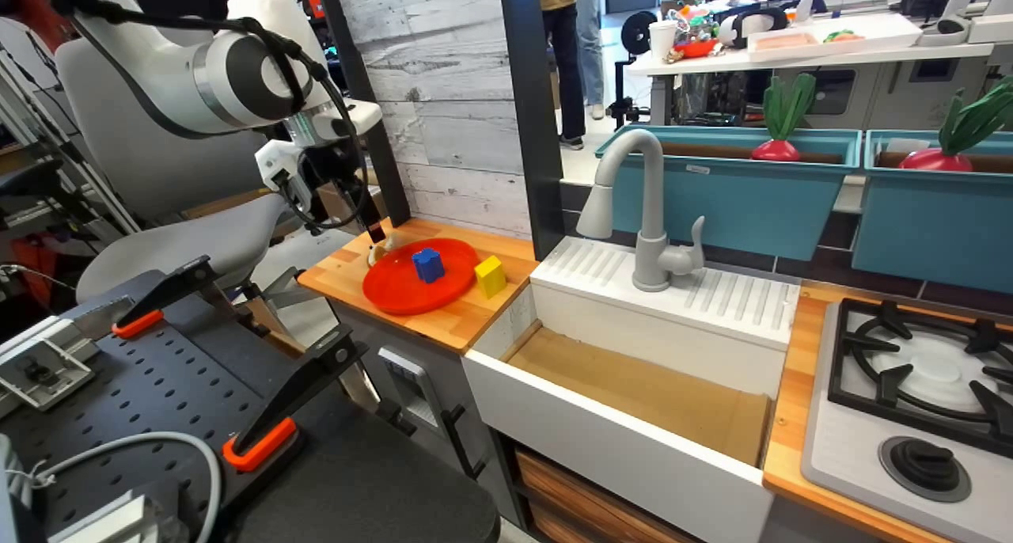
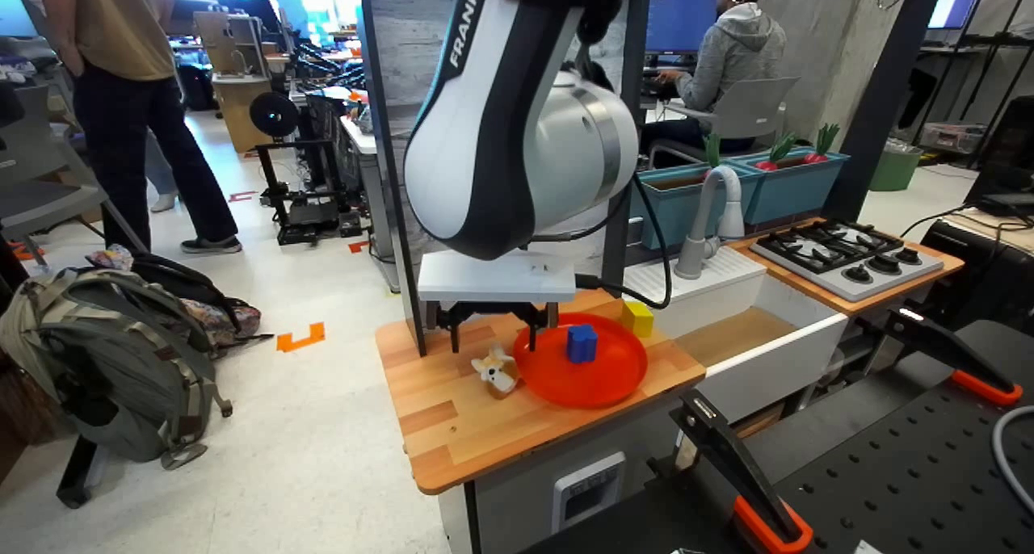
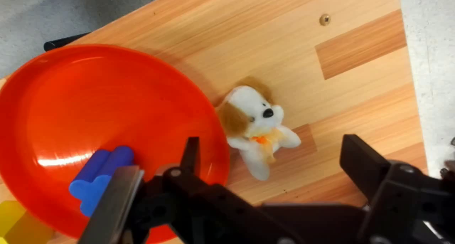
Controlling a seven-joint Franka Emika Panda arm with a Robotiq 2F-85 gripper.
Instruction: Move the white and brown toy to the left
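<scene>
The white and brown toy is a small plush dog with brown ears and an orange bow. In the wrist view the toy point(image 3: 249, 130) lies on the wooden counter right against the red plate's rim. It shows in both exterior views point(image 1: 378, 253) point(image 2: 496, 374), partly hidden by a fingertip and the plate in one of them. My gripper point(image 2: 493, 348) is open and empty above the counter, over the toy. In the wrist view the gripper's fingers point(image 3: 272, 140) are wide apart, the left one over the plate point(image 3: 124, 87) and the right one over bare wood.
A blue block point(image 2: 582, 343) stands on the red plate. A yellow block point(image 2: 637, 318) stands beside the plate near the sink point(image 1: 625, 464). A grey wood panel point(image 1: 443, 92) rises behind the counter point(image 2: 452, 449), whose edge drops to the floor.
</scene>
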